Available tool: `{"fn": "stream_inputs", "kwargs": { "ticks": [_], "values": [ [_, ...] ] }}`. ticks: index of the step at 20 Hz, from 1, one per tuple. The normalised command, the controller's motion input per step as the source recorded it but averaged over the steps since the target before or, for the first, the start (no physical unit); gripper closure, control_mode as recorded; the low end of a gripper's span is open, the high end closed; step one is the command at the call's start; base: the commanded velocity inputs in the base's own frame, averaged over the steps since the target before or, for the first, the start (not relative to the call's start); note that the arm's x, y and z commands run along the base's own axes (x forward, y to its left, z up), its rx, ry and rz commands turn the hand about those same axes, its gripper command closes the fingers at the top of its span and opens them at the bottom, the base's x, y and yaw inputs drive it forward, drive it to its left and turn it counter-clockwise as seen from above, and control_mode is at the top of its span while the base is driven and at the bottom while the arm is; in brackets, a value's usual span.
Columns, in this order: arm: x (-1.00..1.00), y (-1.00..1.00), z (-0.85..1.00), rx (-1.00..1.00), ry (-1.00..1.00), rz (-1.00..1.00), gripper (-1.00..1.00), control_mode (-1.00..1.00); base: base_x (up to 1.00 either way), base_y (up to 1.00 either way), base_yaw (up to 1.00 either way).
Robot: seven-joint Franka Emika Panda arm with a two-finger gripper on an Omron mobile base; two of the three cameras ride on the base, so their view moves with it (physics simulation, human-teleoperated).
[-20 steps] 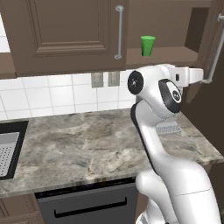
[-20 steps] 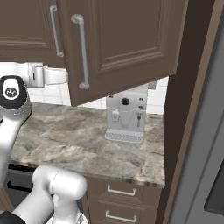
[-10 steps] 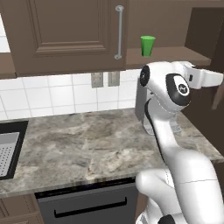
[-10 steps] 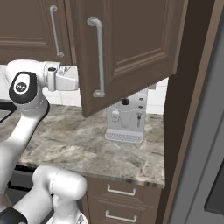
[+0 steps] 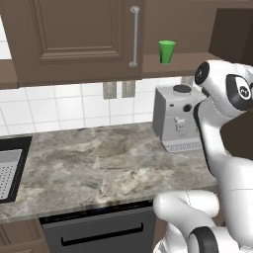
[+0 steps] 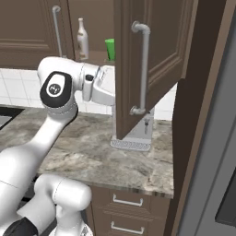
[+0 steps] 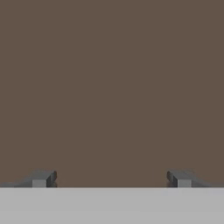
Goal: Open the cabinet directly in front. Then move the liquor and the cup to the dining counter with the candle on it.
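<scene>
Swung wider, cabinet [image 6: 154,60] door faces the spread end effector [image 7: 111,178] closely.

Coffee machine [image 5: 176,118] on marbled counter [image 5: 94,168]; sink [image 5: 9,168] left.

The arm [image 6: 50,138] is showing glossy white, rounded shells throughout, thick and tube-like. Black circular caps are sitting at the joints, each bearing a small white logo mark. Dark seams are ringing the places where segments meet. The pincer [image 7: 111,178] is showing two small dark grey, blocky tips with lighter grey faces.
</scene>
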Motion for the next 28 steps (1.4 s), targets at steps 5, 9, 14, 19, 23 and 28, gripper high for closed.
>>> {"fn": "stream_inputs", "kwargs": {
  "ticks": [5, 9, 14, 19, 23, 28],
  "values": [
    [0.0, -0.09, 0.0, 0.02, -0.04, 0.01, -1.0, -1.0, 0.0, 0.0, 0.0],
    [0.0, -0.04, 0.0, 0.0, -0.05, 0.0, -1.0, -1.0, 0.0, 0.0, 0.0],
    [0.0, -0.63, 0.0, 0.08, -0.14, 0.02, -1.0, -1.0, 0.0, 0.0, 0.0],
    [-0.06, -0.14, 0.0, 0.02, -0.12, 0.1, -1.0, -1.0, 0.0, 0.0, 0.0],
    [-0.13, 0.88, 0.0, -0.17, -0.08, 0.27, -1.0, -1.0, 0.0, 0.0, 0.0],
    [-0.07, 1.0, 0.02, -0.19, -0.03, 0.3, -1.0, -1.0, 0.0, 0.0, 0.0]
  ]
}}
